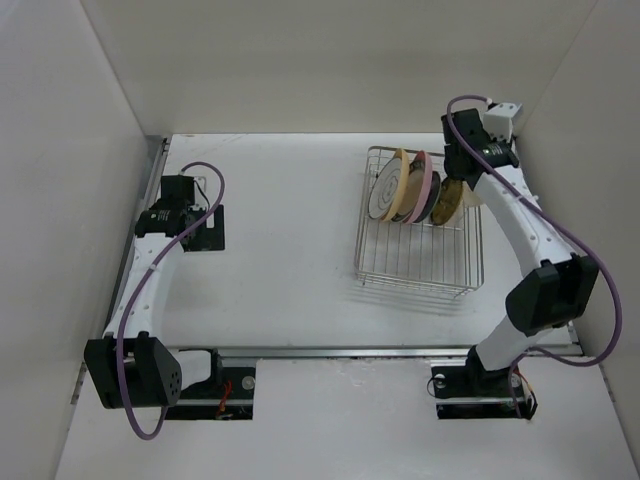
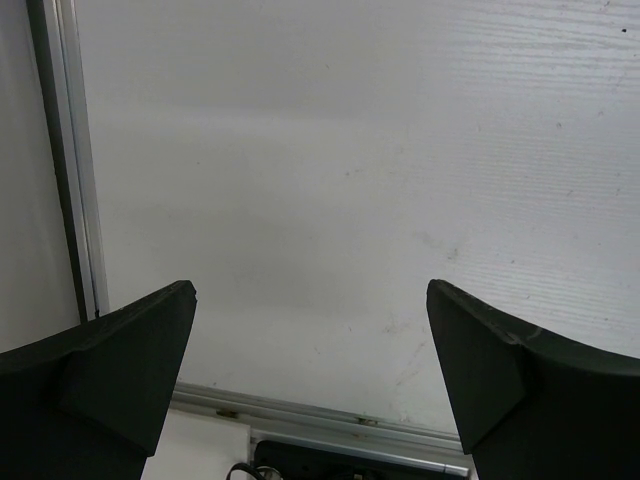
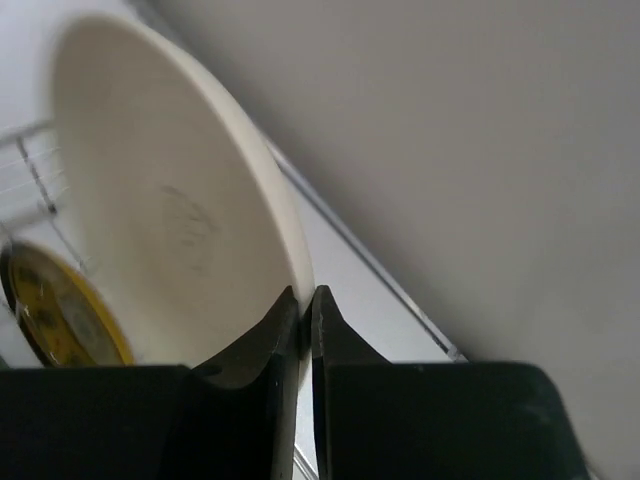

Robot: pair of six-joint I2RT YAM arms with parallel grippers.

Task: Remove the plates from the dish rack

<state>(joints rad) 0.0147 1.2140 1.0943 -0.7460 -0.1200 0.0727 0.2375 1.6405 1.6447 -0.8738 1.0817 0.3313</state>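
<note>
The dish rack (image 1: pixel 420 262) stands right of the table's middle, and its wires also show in the right wrist view (image 3: pixel 28 172). At its far end several plates stand on edge: a white dark-rimmed one (image 1: pixel 383 190), a yellow-orange one (image 1: pixel 406 183), a pink one (image 1: pixel 428 183) and a dark-yellow patterned one (image 1: pixel 447 203). My right gripper (image 1: pixel 459 178) is at the rack's far right corner. In the right wrist view it (image 3: pixel 305 300) is shut on the rim of a large cream plate (image 3: pixel 150 220), with the patterned plate (image 3: pixel 55 310) beside it. My left gripper (image 1: pixel 200 225) (image 2: pixel 310 300) is open and empty, low over the table at the far left.
White walls enclose the table on the left, back and right, and the right one is close to the right gripper. A metal rail (image 2: pixel 75 160) runs along the table's left edge and another (image 1: pixel 350 352) along its near edge. The arm bases sit at the near edge.
</note>
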